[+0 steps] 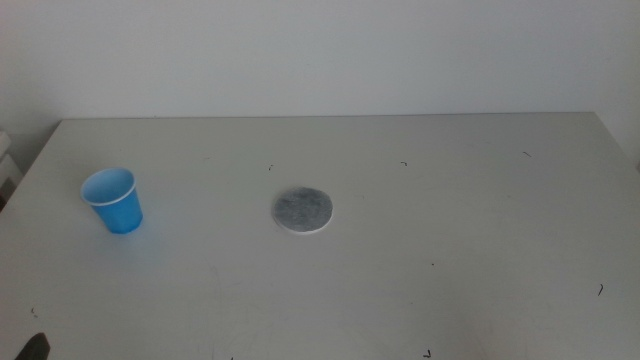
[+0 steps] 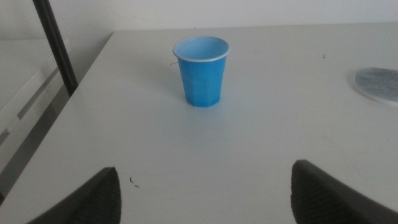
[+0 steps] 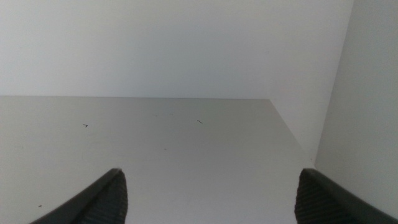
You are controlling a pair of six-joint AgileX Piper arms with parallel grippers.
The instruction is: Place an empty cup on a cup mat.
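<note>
- Standing upright on the table (image 1: 450,230), the blue cup (image 1: 113,200) sits at the left of my middle view, mouth up and empty inside.
- I see the cup mat (image 1: 303,211) lying flat near the table's centre, well apart from the cup, its mottled grey top bare.
- My left gripper (image 2: 205,186) hangs low over the table with its jaws spread wide, holding nothing; the cup stands ahead of it, between the two jaws' lines, and the mat's edge shows off to one side.
- My right gripper (image 3: 211,193) waits out of the middle view, jaws spread wide over bare table near a white wall (image 3: 186,43).
</note>
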